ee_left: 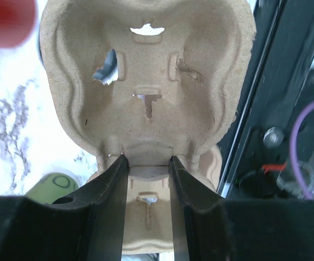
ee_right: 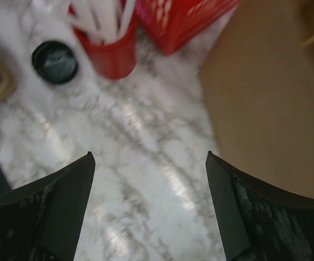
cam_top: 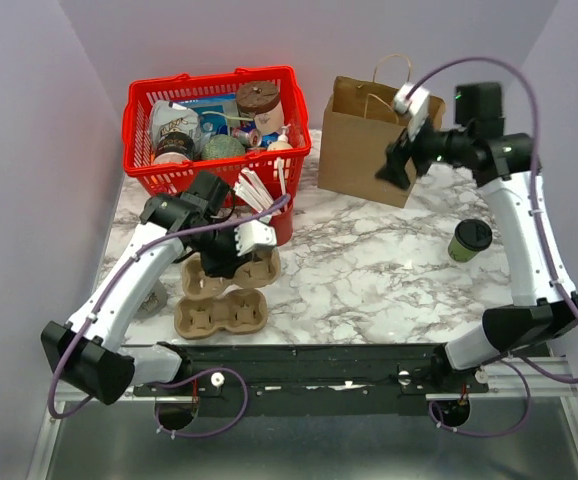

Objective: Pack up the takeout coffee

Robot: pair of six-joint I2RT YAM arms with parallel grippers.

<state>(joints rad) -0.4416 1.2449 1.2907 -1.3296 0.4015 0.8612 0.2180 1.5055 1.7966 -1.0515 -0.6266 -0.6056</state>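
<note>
The takeout coffee [cam_top: 468,240], a green cup with a black lid, stands upright on the marble table at the right, beside the right arm. It is in neither wrist view. My right gripper [cam_top: 394,165] is open and empty, hovering in front of the brown paper bag [cam_top: 369,140]. In its wrist view the open gripper [ee_right: 149,163] hangs over bare marble with the bag [ee_right: 271,98] to the right. My left gripper [cam_top: 219,262] is shut on the middle of a cardboard cup carrier [ee_left: 146,81], as the left wrist view [ee_left: 149,163] shows.
A second carrier [cam_top: 221,315] lies near the front edge, under the held one. A red basket [cam_top: 214,130] of goods stands at the back left. A red cup of white sticks [ee_right: 105,49] and a loose black lid [ee_right: 55,62] sit near it. A green cup edge [ee_left: 54,185] shows left of the carrier.
</note>
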